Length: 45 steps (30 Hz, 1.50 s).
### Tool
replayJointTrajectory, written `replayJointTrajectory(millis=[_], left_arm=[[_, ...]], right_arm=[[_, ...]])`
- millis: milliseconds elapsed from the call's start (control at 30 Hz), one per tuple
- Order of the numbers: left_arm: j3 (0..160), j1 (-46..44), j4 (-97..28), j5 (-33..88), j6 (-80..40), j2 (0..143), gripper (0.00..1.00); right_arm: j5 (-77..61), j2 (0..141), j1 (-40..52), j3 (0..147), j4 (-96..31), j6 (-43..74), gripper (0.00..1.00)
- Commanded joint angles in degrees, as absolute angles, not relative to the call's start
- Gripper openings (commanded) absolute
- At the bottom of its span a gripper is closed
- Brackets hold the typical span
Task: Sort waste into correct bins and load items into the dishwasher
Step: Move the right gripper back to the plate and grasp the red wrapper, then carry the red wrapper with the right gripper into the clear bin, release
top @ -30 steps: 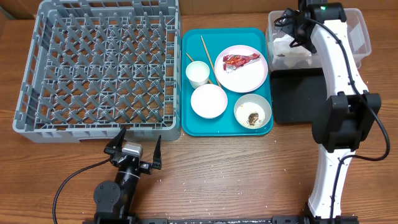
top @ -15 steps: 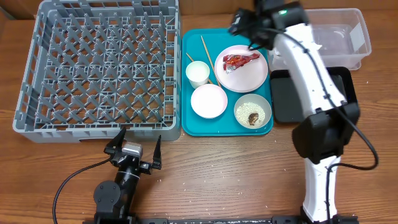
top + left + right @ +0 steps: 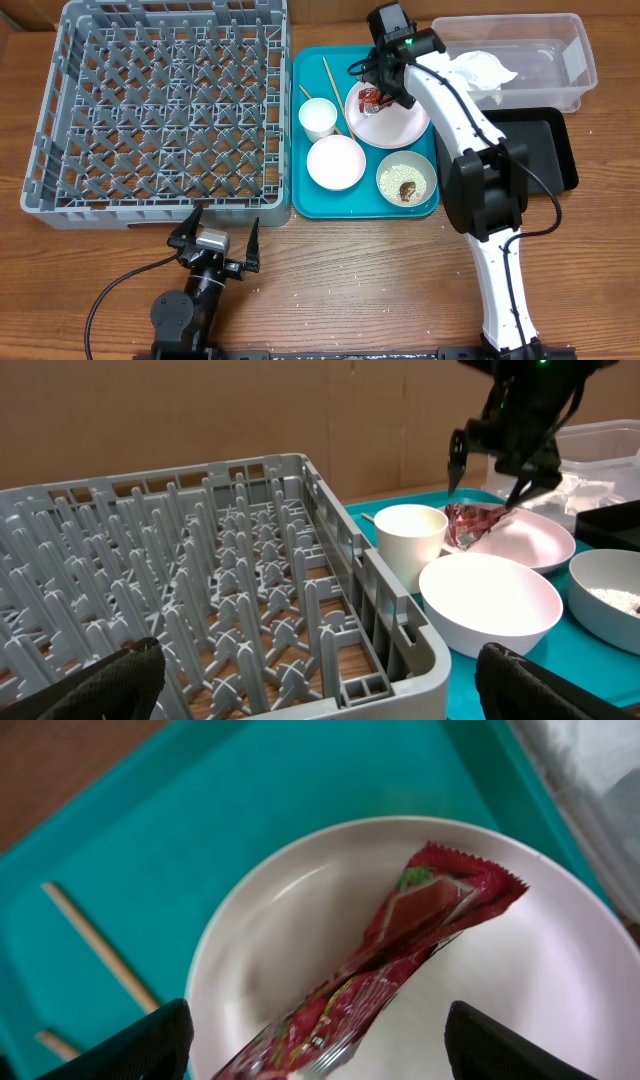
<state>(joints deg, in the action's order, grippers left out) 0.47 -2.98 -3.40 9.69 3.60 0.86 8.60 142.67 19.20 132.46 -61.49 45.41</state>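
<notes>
The red-and-white wrapper lies on the round white plate in the teal tray. My right gripper hangs low over it, open, one finger on each side of the wrapper and neither touching it. From the overhead view the right gripper covers the plate's far-right part. A white napkin lies in the clear tub. My left gripper rests open near the table's front, just before the grey dish rack. A bowl holds rice and a brown lump.
The teal tray also carries a small white cup, an empty white bowl and wooden chopsticks. The shallow black tray sits right of it, below the tub. The right arm stretches across both bins.
My right arm swung left from the clear tub to the plate and came down over the wrapper, its jaws narrowing a little. The napkin now lies in the tub. The left arm stayed still.
</notes>
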Motion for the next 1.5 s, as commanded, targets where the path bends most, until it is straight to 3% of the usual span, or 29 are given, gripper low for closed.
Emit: replayJointTrajectory(millis=[0,100,300,400,467,533,933,1100,1467], left_arm=[[0.27,-2.63,-3.4,10.11,4.73,0.36,1.0],[0.27,-2.63,-3.4,10.11,4.73,0.36,1.0],[0.27,-2.63,-3.4,10.11,4.73,0.36,1.0],[0.27,-2.63,-3.4,10.11,4.73,0.36,1.0],[0.27,-2.63,-3.4,10.11,4.73,0.36,1.0],[0.27,-2.63,-3.4,10.11,4.73,0.36,1.0],[0.27,-2.63,-3.4,10.11,4.73,0.36,1.0],[0.27,-2.63,-3.4,10.11,4.73,0.36,1.0],[0.27,-2.63,-3.4,10.11,4.73,0.36,1.0]], right_arm=[[9.82,145.01,19.11,132.33,-60.95,46.3,0.82],[9.28,145.95,19.11,132.33,-61.45,46.28,0.81],[8.95,146.06,19.4,132.33,-64.49,46.26,0.6],[8.95,146.08,19.57,132.33,-65.82,46.02,0.42],[8.91,146.06,19.59,132.33,-66.35,46.02,0.18],[8.54,145.95,19.59,132.46,-66.76,45.3,0.04],[5.23,133.49,17.74,143.57,-72.18,38.5,0.04],[10.33,126.54,12.4,145.99,-72.23,40.03,0.04],[10.41,134.32,0.93,145.34,-71.64,44.99,0.04]])
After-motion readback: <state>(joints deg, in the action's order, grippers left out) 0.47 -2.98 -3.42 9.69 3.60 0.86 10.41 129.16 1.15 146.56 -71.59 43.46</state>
